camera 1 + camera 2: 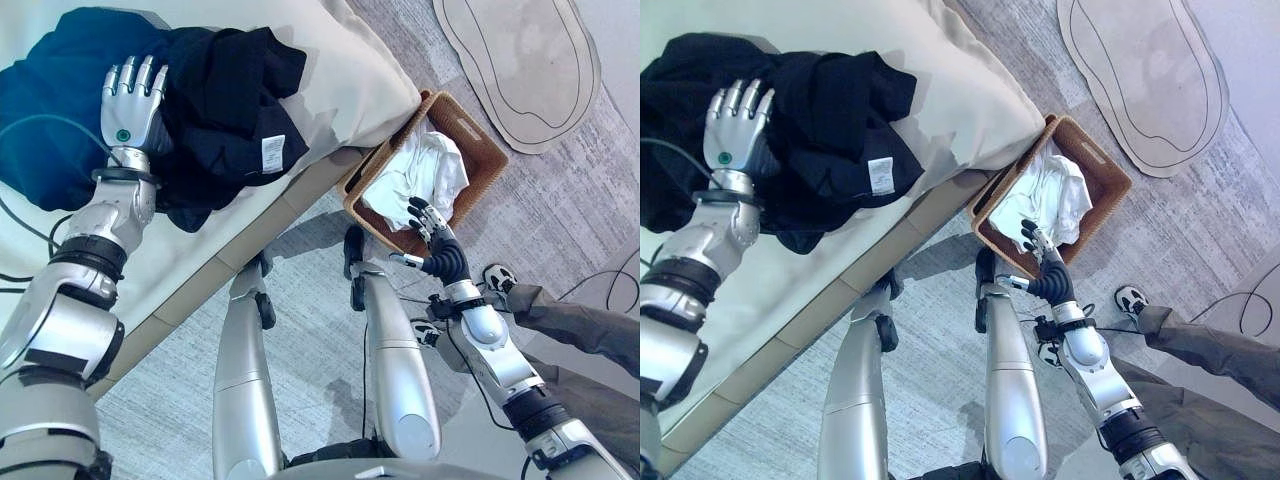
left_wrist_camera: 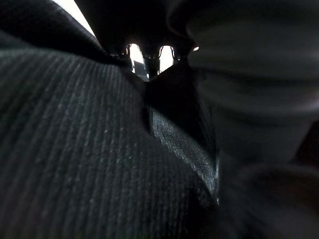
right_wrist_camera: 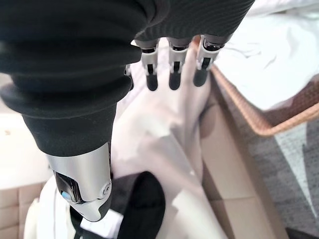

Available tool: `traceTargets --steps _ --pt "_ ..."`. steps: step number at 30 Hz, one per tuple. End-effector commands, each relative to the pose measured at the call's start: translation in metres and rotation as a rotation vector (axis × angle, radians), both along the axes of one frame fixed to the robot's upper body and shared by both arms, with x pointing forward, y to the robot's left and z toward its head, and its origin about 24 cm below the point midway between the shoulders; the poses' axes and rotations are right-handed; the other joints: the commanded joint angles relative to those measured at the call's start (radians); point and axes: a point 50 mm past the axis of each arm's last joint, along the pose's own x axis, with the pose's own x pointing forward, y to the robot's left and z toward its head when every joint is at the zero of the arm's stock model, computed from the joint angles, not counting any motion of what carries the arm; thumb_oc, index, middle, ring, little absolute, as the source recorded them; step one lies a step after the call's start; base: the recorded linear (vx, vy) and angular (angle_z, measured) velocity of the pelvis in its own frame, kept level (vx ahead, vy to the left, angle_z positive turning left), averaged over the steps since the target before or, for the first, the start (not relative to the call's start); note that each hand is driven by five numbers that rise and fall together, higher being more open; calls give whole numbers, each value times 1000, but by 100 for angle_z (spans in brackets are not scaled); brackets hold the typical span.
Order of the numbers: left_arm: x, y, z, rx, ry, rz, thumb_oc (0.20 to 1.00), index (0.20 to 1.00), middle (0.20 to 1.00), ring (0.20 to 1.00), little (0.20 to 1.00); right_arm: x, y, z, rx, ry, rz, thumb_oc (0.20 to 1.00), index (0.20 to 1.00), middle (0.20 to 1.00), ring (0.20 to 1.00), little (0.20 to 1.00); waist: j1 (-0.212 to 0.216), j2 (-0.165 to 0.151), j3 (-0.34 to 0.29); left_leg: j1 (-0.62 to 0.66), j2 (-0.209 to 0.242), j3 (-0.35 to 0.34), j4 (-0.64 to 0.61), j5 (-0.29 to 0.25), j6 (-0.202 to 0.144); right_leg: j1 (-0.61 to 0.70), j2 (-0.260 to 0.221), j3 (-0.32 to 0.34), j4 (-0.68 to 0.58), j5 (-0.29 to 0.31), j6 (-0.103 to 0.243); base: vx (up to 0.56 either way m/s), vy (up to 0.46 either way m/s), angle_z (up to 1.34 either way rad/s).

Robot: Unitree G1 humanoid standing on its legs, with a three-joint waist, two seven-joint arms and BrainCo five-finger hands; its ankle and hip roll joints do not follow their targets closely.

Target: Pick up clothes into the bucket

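So, left eye view: the left hand [image 1: 133, 98] lies flat, fingers straight, on the dark clothes [image 1: 225, 110] heaped on the bed [image 1: 345, 85] near its corner. Looks like the grab step; next, curl and lift. Right eye view: the wicker basket [image 1: 1110, 180], on the floor by that corner, holds white clothing [image 1: 1050, 200]. Right wrist view: right hand [image 3: 172, 74] relaxed, empty.

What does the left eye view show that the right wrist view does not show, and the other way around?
The left eye view alone shows the left hand lying with straight fingers on the dark clothes on the bed, the pale rug and a person's leg. The right wrist view alone shows the right hand's fingers from close up, relaxed and holding nothing. Both views show the right hand, the wicker basket and the white cloth in it.
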Motion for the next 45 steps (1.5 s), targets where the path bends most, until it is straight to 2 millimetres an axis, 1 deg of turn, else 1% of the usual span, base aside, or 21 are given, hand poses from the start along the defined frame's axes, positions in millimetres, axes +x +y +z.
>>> traceTargets --steps 1,6,7,8,9,10,11,13,14,16,19,20,22,26,27,28,31,34,38,41,45 --pt "0 5 -16 59 112 30 200 200 200 200 200 -14 -5 7 22 -55 17 1000 1000 1000 1000 1000 -14 0 -71 -63 26 -25 164 -149 -6 -26 -44 45 -210 224 87 39 28 -4" --pt "-2 5 -26 45 141 13 200 200 200 200 200 -15 -6 4 19 -45 13 1000 1000 1000 1000 1000 -13 9 -94 -53 23 -21 153 -150 -4 -18 -47 44 -219 224 87 4 12 -1" --pt "-4 5 -33 37 160 11 200 200 200 200 200 -15 -8 3 17 -41 8 1000 1000 1000 1000 1000 -14 9 -100 -54 17 -13 141 -121 4 -19 -55 39 -234 250 80 34 8 2" --pt "-5 6 -38 22 171 11 200 200 200 200 200 -15 -7 0 18 -27 6 1000 1000 1000 1000 1000 -8 14 -110 -30 22 -19 138 -149 -4 -1 -49 39 -229 223 87 -33 15 1" --pt "-7 7 -42 11 181 12 200 200 200 200 200 -14 -7 -1 21 -24 3 1000 1000 1000 1000 1000 -9 12 -113 -31 16 -12 130 -120 3 0 -55 34 -241 249 79 90 -3 -1" --pt "-7 8 -43 11 183 13 200 200 200 200 200 -14 -7 -1 20 -21 3 1000 1000 1000 1000 1000 -5 15 -116 -17 22 -18 133 -149 -5 11 -49 36 -233 223 87 -48 13 -3" --pt "-10 10 -53 -9 206 14 200 200 200 200 200 -13 -6 -2 25 -14 7 1000 1000 1000 1000 1000 -6 14 -122 1 15 -9 112 -117 2 25 -56 31 -251 250 80 31 -13 -3" --pt "-14 10 -64 -49 222 5 200 200 200 200 200 -13 -6 -6 26 2 1 1000 1000 1000 1000 1000 0 16 -132 45 14 -8 86 -113 2 67 -56 24 -265 249 81 17 -8 -1" --pt "-14 10 -64 -49 222 5 200 200 200 200 200 -13 -6 -6 26 2 1 1000 1000 1000 1000 1000 0 16 -132 45 14 -8 86 -113 2 67 -56 24 -265 249 81 56 -25 -2" --pt "-24 8 -87 -126 244 -25 200 200 200 200 200 -12 -7 -11 31 23 -22 1000 1000 1000 1000 1000 16 19 -147 129 15 -10 47 -110 0 149 -59 10 -293 245 80 81 -52 -6" --pt "-38 -1 -111 -224 265 -85 200 200 200 200 200 -10 -9 -14 19 37 -44 1000 1000 1000 1000 1000 41 22 -163 225 9 -17 8 -111 -1 244 -60 0 -322 240 78 84 -45 1" --pt "-39 0 -111 -225 266 -84 200 200 200 200 200 -10 -9 -14 18 38 -43 1000 1000 1000 1000 1000 39 21 -160 231 9 -17 5 -110 -1 250 -60 -1 -324 240 78 118 -61 -2" --pt "-56 -10 -131 -318 282 -154 200 200 200 200 200 -7 -14 -19 -13 62 -85 1000 1000 1000 1000 1000 67 28 -178 329 5 -25 -43 -107 -4 354 -62 -17 -366 236 78 121 -65 1" --pt "-77 -31 -141 -418 285 -278 200 200 200 200 200 -2 -17 -24 -51 84 -119 1000 1000 1000 1000 1000 100 39 -200 453 3 -30 -120 -97 -6 487 -60 -39 -439 239 76 100 -52 9" --pt "-83 -40 -143 -438 286 -330 200 200 200 200 200 -1 -18 -24 -70 88 -129 1000 1000 1000 1000 1000 111 41 -208 486 2 -33 -142 -92 -7 524 -59 -49 -456 239 77 106 -48 11" --pt "-89 -41 -145 -456 292 -347 200 200 200 200 200 0 -18 -25 -67 89 -127 1000 1000 1000 1000 1000 115 43 -215 512 0 -35 -163 -84 -6 549 -58 -53 -473 243 76 65 -45 15" --pt "-102 -56 -142 -504 287 -452 200 200 200 200 200 2 -19 -27 -68 106 -140 1000 1000 1000 1000 1000 133 47 -238 575 5 -42 -202 -74 -9 612 -56 -74 -493 236 75 57 -50 11" --pt "-110 -62 -144 -533 303 -492 200 200 200 200 200 2 -17 -30 -62 119 -134 1000 1000 1000 1000 1000 140 47 -254 616 7 -46 -230 -71 -9 649 -50 -82 -508 233 74 59 -47 16" --pt "-127 -82 -130 -570 295 -650 200 200 200 200 200 0 -14 -37 -68 150 -124 1000 1000 1000 1000 1000 158 52 -289 691 11 -55 -298 -50 -19 719 -37 -113 -529 220 74 58 -59 10" --pt "-135 -93 -109 -575 237 -761 200 200 200 200 200 0 -12 -40 -106 156 -116 1000 1000 1000 1000 1000 165 54 -315 732 15 -61 -333 -38 -26 752 -29 -128 -534 211 72 62 -45 21" --pt "-141 -105 -78 -568 158 -902 200 200 200 200 200 3 3 -34 -200 123 -6 1000 1000 1000 1000 1000 171 55 -350 784 16 -62 -372 -30 -29 797 -17 -143 -544 200 71 65 -31 11"
